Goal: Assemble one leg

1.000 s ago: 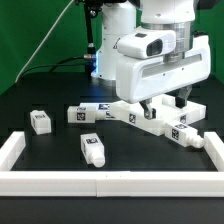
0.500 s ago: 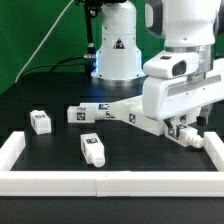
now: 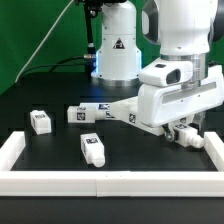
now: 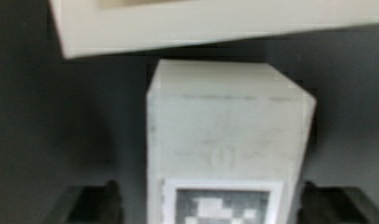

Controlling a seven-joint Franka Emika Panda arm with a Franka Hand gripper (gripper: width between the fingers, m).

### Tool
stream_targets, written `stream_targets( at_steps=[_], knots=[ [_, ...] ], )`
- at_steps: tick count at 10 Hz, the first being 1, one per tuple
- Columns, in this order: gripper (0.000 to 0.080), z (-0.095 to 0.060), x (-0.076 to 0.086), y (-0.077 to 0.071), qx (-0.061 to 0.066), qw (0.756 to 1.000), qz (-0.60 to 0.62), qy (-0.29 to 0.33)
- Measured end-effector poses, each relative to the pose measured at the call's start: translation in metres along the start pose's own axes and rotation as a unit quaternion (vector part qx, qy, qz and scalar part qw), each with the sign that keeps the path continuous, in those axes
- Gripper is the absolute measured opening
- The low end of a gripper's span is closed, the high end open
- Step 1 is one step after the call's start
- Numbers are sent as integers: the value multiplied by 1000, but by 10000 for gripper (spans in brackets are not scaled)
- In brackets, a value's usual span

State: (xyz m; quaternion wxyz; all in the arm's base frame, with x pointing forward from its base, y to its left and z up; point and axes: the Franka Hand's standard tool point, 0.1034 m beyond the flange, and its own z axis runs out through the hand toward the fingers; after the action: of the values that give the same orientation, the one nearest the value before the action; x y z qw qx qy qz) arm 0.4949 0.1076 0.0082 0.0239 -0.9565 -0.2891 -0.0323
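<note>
The gripper (image 3: 178, 127) stands with fingers (image 4: 93, 205) spread, not clamped, either side of a blocky matte white plastic leg (image 4: 230, 130) (black-and-white tag on one face) on the black table (image 3: 50, 100).

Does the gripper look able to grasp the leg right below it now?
Probably yes: the leg lies between the open fingers of the gripper, nothing covers it, and another white part lies only beyond its end.

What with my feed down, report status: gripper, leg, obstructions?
Gripper low, jaws open astride leg. Leg lying flat, not yet clamped. Panel close off leg's end, outside the jaws.
</note>
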Motion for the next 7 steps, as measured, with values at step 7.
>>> stream_targets(
  at_steps=[7],
  knots=[
    [282,-69,18,34,17,999,-2,-38]
  ],
)
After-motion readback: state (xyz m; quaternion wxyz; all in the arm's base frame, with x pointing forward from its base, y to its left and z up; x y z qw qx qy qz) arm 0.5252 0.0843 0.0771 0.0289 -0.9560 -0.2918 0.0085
